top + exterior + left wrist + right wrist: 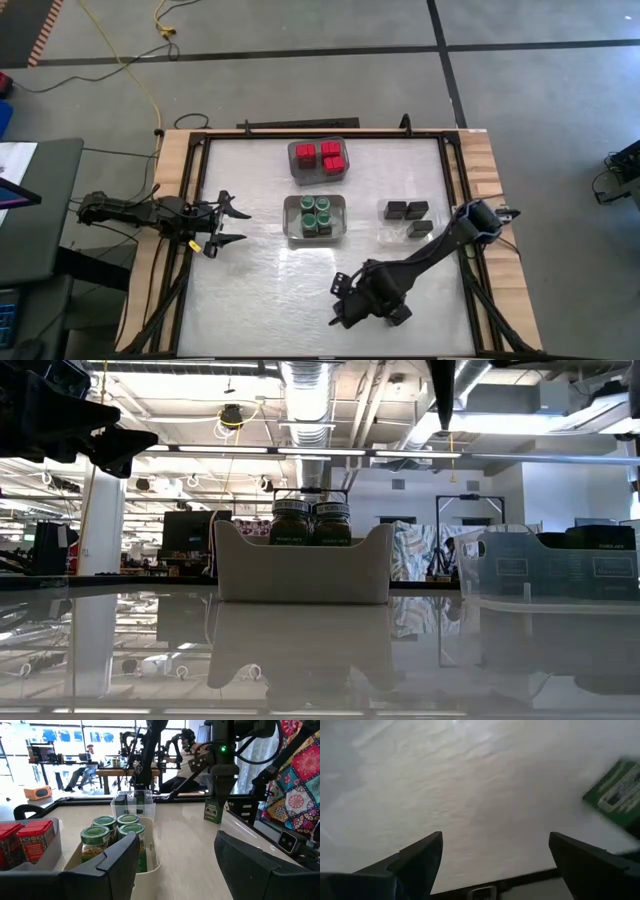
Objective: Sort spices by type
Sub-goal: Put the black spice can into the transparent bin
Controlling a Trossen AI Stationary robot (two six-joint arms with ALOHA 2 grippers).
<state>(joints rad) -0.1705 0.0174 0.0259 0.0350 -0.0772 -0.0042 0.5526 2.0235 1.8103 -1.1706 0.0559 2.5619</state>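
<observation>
— Since the red-topped spices [320, 157], green-lidded jars [316, 216] and dark tins [405, 211] each sit grouped in bins, is sorting nearly done?
— Looks so. The left gripper [222, 225] hovers spread and empty; the right gripper [343, 304] hangs wide open, empty too.

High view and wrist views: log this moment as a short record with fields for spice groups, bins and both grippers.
red-topped containers: three, in the far clear bin
green-lidded jars: four, in the middle bin
dark tins: in a clear bin on the right
loose item: green-labelled tin lies on the table near the right gripper
left gripper: open, empty, facing the jars
right gripper: open, empty, over bare table
</observation>
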